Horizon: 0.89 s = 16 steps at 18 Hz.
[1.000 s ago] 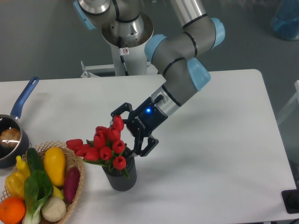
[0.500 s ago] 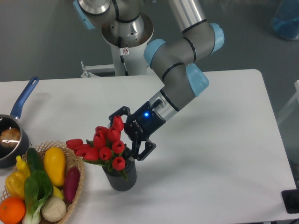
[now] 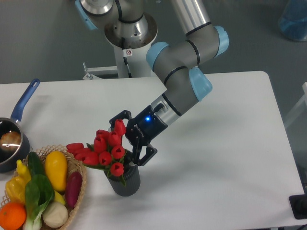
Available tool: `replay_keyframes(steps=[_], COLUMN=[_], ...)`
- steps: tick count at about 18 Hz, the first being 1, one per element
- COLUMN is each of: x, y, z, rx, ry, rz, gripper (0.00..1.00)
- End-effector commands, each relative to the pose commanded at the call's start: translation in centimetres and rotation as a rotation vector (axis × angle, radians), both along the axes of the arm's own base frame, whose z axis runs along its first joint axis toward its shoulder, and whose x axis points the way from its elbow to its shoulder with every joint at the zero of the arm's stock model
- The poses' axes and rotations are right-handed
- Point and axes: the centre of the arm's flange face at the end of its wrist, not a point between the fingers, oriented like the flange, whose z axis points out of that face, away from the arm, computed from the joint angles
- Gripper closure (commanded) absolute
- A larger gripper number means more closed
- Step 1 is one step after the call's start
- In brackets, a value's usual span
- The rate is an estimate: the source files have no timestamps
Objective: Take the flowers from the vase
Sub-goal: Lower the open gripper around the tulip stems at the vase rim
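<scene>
A bunch of red tulip flowers (image 3: 103, 149) with green leaves stands in the dark grey ribbed vase (image 3: 125, 182) near the table's front, leaning left toward the basket. My gripper (image 3: 125, 142) is open, pressed in from the right at the level of the blooms. One finger (image 3: 116, 119) shows behind the upper buds, the other (image 3: 147, 155) sits just above the vase mouth. The stems are hidden behind the buds and leaves.
A wicker basket (image 3: 79, 189) of vegetables and fruit sits at the front left, its rim touching the leaning flowers. A blue-handled pot (image 3: 14, 132) stands at the left edge. The arm's base (image 3: 129, 38) rises behind the table.
The gripper has slid left and slightly down, further into the bunch. The flowers have been nudged a little to the left.
</scene>
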Motion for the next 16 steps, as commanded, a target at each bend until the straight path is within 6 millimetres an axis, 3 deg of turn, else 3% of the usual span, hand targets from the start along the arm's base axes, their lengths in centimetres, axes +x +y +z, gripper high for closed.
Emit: replay_keyframes(steps=[16], x=[-0.23], y=[0.16], z=[-0.65], rx=[-0.004], ry=[-0.005], rz=[-0.001], gripper=[0.0])
